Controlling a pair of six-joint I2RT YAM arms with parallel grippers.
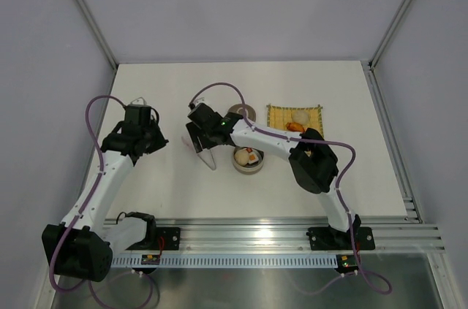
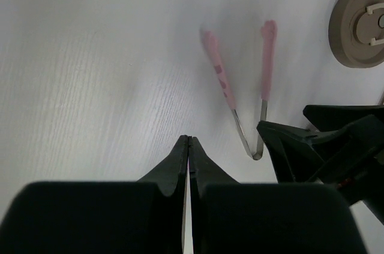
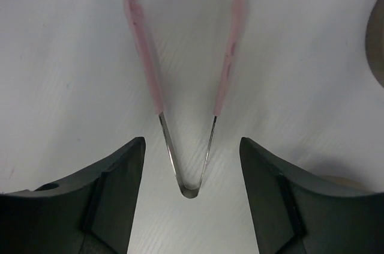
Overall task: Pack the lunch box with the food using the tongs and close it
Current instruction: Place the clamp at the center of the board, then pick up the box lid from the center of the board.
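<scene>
- Just left of the lunch box [image 1: 248,170], the tongs [image 1: 207,159] lie flat on the white surface [image 1: 161,90], beneath the end of the right arm.
- Seen from the right wrist, the tongs [image 3: 151,77] form a V: the metal bend is nearest the camera and the two pink tips point away.
- Right jaws stand wide open, one finger on each side of the bend. Neither finger touches the tongs, and they hold nothing.
- Left jaws are pressed fully together and hold nothing. They hover over bare surface, near the bend of the tongs [image 2: 219,74].
- Inside the lunch box sit a cream ball [image 1: 243,155] and an orange bit [image 1: 253,153].
- Behind the lunch box the lid [image 2: 354,29] lies flat on the surface, its ring handle facing up, apart from the tin.
- Right of the lid, a yellow mat [image 1: 281,115] carries a pale food piece [image 1: 300,115] and an orange piece [image 1: 295,127].
</scene>
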